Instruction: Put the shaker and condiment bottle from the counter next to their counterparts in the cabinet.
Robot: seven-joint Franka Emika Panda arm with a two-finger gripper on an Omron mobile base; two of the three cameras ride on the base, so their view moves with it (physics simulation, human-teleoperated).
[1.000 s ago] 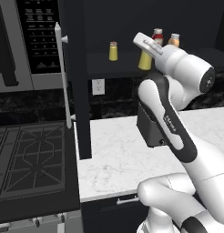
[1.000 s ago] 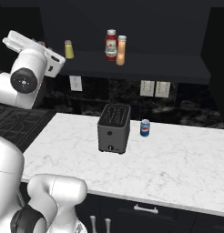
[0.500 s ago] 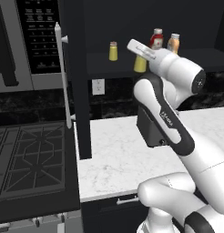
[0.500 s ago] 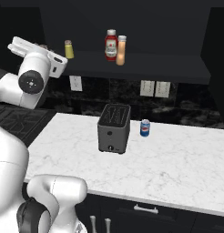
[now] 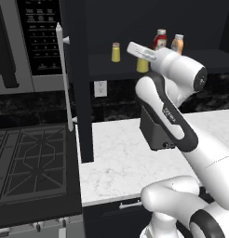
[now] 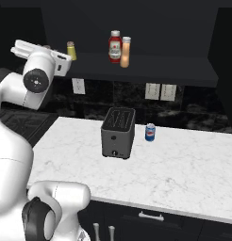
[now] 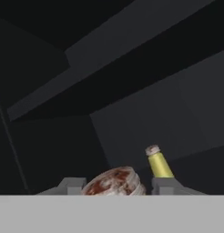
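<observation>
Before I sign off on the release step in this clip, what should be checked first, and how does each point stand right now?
1. Shaker sits between the fingers: ok, its pinkish-brown cap lies between them.
2. Pale-capped shaker stands upright on the shelf: ok.
3. Held shaker is close beside the pale-capped one: ok, with a gap between them.
4. Cabinet door is swung open, out of the arm's way: ok.
5. Condiment bottle stands next to the ketchup bottle: ok, already on the shelf.
6. Held shaker's base rests on the shelf: cannot tell, the hand hides it.
</observation>
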